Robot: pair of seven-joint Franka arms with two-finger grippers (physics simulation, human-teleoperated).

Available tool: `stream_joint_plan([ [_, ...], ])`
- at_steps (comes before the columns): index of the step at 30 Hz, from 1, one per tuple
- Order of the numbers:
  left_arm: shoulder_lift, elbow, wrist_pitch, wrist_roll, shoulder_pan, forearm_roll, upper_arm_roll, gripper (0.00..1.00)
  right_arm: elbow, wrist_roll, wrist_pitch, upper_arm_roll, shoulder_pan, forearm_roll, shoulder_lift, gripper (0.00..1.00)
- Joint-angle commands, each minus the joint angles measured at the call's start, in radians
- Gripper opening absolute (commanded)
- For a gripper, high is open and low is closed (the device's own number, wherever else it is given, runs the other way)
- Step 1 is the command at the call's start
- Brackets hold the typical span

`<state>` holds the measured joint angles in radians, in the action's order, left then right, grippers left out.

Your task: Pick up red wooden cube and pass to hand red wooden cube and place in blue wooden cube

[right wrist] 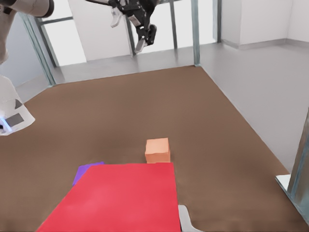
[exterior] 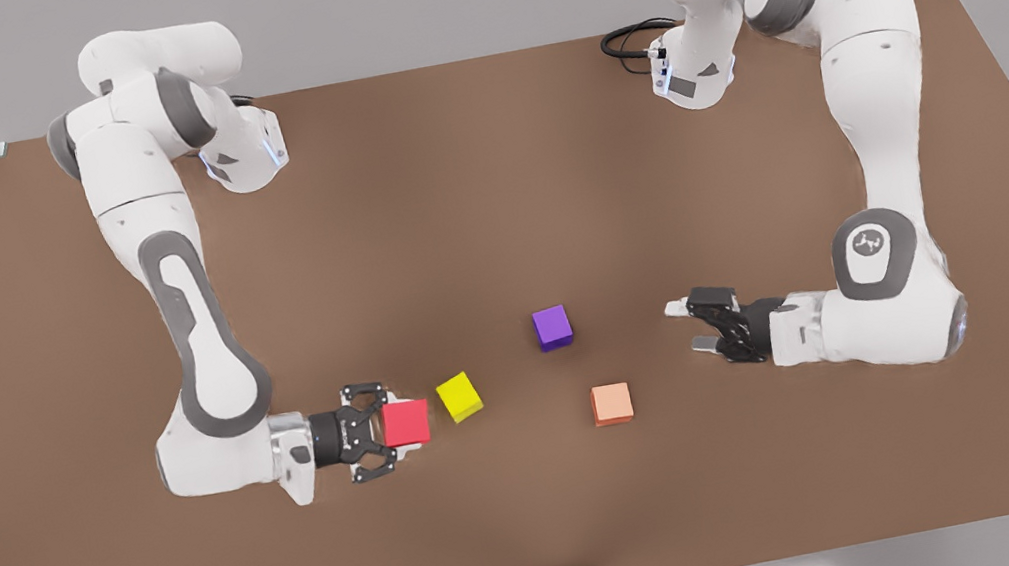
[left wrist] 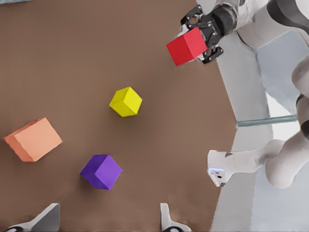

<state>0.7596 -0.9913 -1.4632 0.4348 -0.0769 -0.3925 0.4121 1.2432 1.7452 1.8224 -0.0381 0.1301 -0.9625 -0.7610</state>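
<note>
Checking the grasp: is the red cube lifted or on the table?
Lifted: the right tool grips the red cube above the table.

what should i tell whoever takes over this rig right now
Right end effector, at the front view's left: shut on the red cube, held off the table.
Left end effector, at the front view's right: open, holding nothing, waiting near the purple cube.
Yellow cube and peach cube lie between the arms.
Done: red cube picked up.
Left: hand it to the left end effector, then place it. No blue cube seen among the cubes on the table.
</note>
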Motion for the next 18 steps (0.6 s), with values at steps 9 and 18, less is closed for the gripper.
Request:
stream_joint_plan([
  [9,-0.528,-0.382,0.234,-0.427,0.324,0.465,-0.473,1.00,0.126,-1.038,-0.140,0.104,-0.043,1.228,0.097,0.57],
  [18,-0.490,-0.382,0.259,-0.424,0.269,0.373,-0.473,1.00,0.429,-1.099,0.262,0.132,-0.102,1.168,0.210,0.56],
])
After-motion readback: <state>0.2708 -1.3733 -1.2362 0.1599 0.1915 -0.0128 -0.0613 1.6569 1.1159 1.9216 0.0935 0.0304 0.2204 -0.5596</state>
